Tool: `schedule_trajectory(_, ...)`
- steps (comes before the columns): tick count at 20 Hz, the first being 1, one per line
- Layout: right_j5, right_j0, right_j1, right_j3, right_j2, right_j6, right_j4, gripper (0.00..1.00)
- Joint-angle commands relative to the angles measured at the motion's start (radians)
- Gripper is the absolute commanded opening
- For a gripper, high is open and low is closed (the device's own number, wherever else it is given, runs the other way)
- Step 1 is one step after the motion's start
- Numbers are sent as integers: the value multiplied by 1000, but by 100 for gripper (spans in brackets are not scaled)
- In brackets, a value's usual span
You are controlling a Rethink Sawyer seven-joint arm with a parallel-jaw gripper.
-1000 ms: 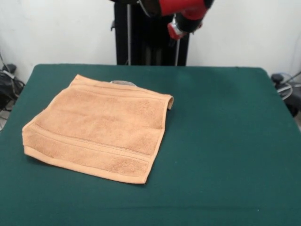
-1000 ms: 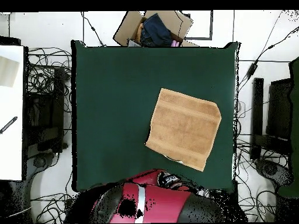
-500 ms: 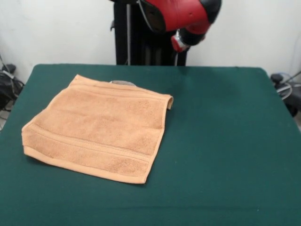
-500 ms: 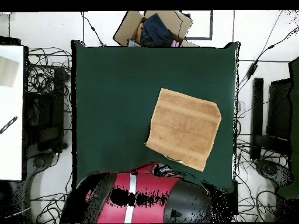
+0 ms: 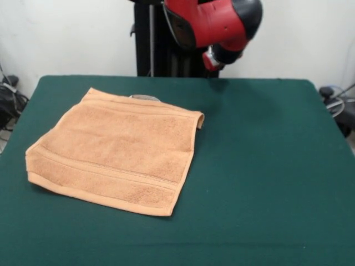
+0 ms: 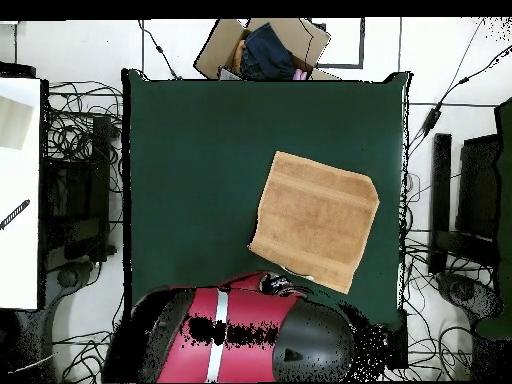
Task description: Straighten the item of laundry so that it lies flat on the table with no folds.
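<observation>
Towel (image 5: 119, 149) spread on the table (image 5: 266, 166), hand (image 5: 213, 58) down near table height, its opening indiscernible.

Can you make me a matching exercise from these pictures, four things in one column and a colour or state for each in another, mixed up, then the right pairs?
Things:
1. towel
2. table
3. robot arm
4. cardboard box

Descriptions:
A. red and black, raised above the table's far edge
B. dark green, mostly bare
C. open, holding dark fabric, off the table
D. orange-tan, spread out with one corner curled up

Right pairs: 1-D, 2-B, 3-A, 4-C
</observation>
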Motion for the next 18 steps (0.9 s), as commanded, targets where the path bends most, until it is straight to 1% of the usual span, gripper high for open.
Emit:
schedule_trajectory(1,-39,22,68,-188,-6,201,79,100)
schedule_trajectory(5,-40,27,69,-192,-9,197,87,100)
schedule_trajectory(11,10,34,107,-263,-1,178,112,100)
schedule_trajectory(18,50,40,134,-314,6,160,131,100)
